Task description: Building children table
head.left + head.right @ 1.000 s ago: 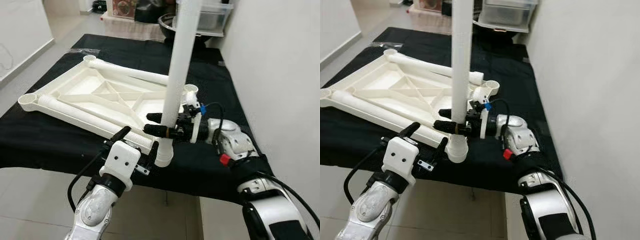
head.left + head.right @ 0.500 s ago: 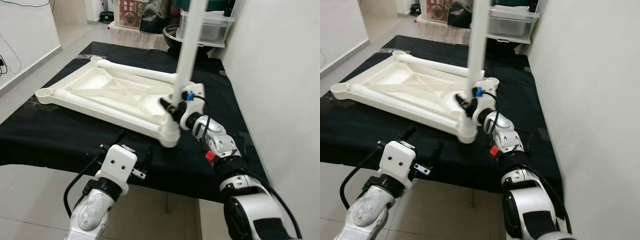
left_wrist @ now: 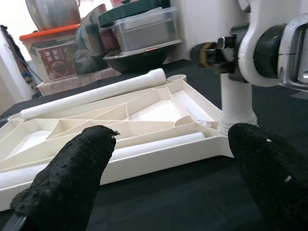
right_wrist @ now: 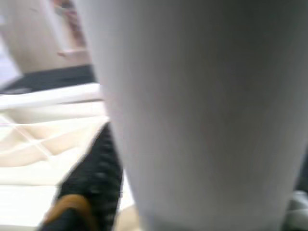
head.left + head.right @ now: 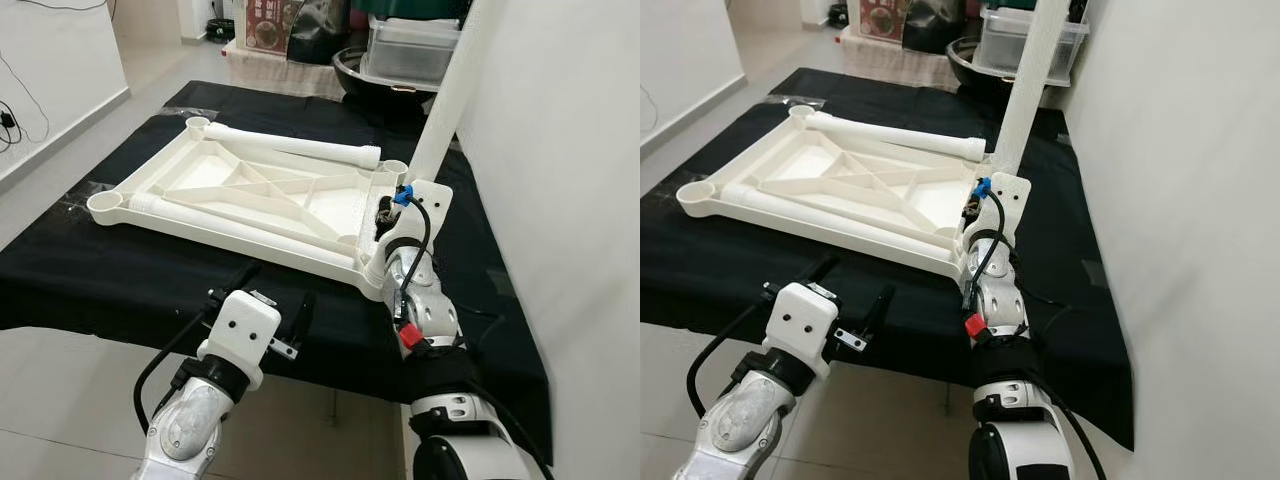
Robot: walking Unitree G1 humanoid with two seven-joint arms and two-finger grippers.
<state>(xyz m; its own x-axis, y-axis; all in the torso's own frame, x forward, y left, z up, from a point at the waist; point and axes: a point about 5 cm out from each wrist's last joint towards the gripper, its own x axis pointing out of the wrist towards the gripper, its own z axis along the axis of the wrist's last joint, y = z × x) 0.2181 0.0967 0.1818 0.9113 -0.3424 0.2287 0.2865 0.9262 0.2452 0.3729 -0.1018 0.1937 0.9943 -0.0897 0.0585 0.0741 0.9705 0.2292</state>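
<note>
The white table frame (image 5: 250, 195) lies upside down on the black tabletop (image 5: 120, 280) so its corner sockets face up, and the right claw (image 5: 385, 215), clamped on the white leg (image 5: 445, 100), holds it upright at the frame's near right corner, apparently to seat it in the socket. The left claw (image 5: 265, 300) hovers at the tabletop's near edge, its fingers (image 3: 72, 178) spread wide and holding nothing. Compared with a second ago, the leg has moved from above the near edge to that corner, and the left claw has barely moved.
</note>
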